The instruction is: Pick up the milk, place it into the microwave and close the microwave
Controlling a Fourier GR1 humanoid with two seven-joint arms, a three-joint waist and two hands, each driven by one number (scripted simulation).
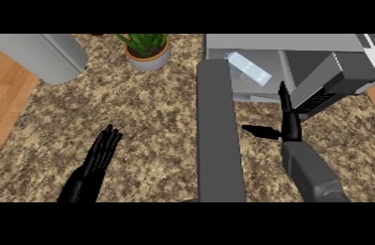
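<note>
The milk, a pale carton, lies tilted inside the open cavity of the grey microwave at the upper right. The microwave's door stands open, a long grey slab running from the oven toward the view's lower edge. My right hand is just in front of the cavity, to the right of the door. Its fingers are straight and point at the oven, the thumb sticks out to the left, and it holds nothing and is apart from the milk. My left hand rests open over the counter at the lower left.
A potted green plant stands at the back, left of the microwave. A large grey rounded object sits at the upper left corner. The speckled counter ends at the left, where a wooden floor shows.
</note>
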